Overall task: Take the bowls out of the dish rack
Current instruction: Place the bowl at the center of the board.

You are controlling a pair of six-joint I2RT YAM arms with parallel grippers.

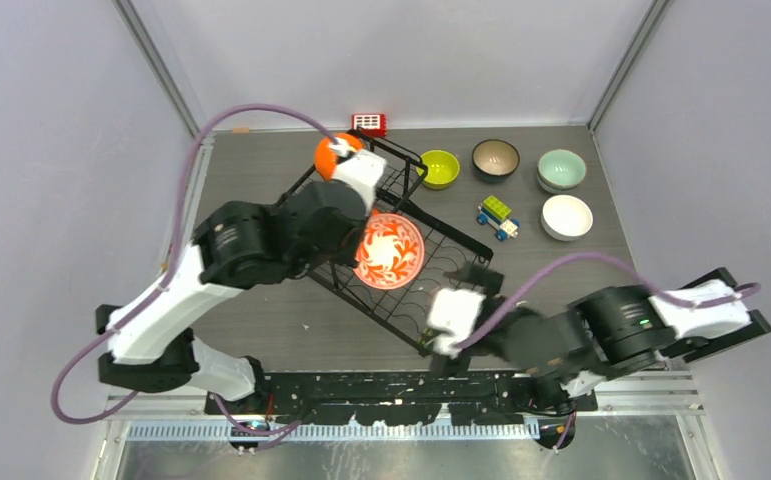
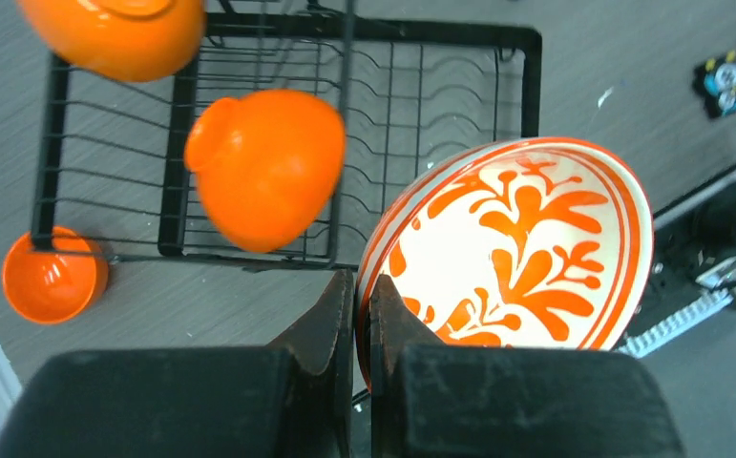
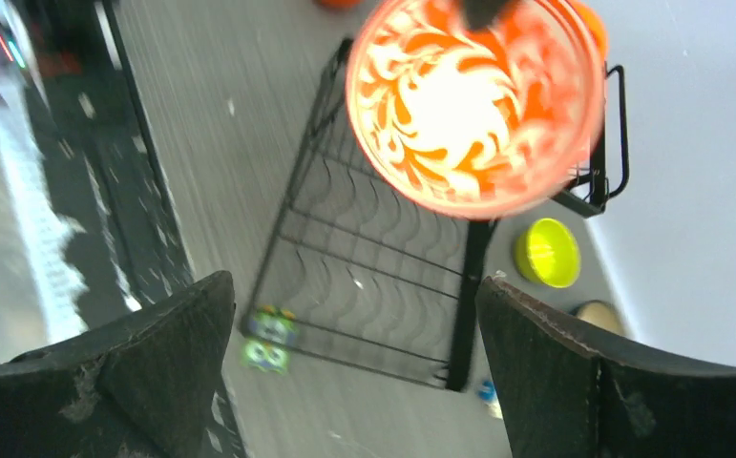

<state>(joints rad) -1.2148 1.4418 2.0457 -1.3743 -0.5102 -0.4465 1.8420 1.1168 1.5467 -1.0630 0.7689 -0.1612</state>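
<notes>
My left gripper (image 2: 362,286) is shut on the rim of the white bowl with the orange-red floral pattern (image 2: 516,248), which it holds tilted over the black wire dish rack (image 1: 439,262). In the top view this bowl (image 1: 389,250) sits at the rack's middle, with the left gripper (image 1: 369,222) at its left edge. One orange bowl (image 2: 268,167) leans in the rack (image 2: 421,95), and another (image 2: 115,33) shows at the top edge. My right gripper (image 1: 473,280) hangs open at the rack's near right corner, holding nothing (image 3: 354,296).
Lime green (image 1: 439,168), dark brown (image 1: 496,158), pale mint (image 1: 562,170) and white (image 1: 567,217) bowls stand on the table right of the rack. An orange bowl (image 2: 53,275) rests on the table beside the rack. A toy car (image 1: 498,217) and a red gridded block (image 1: 368,123) lie nearby.
</notes>
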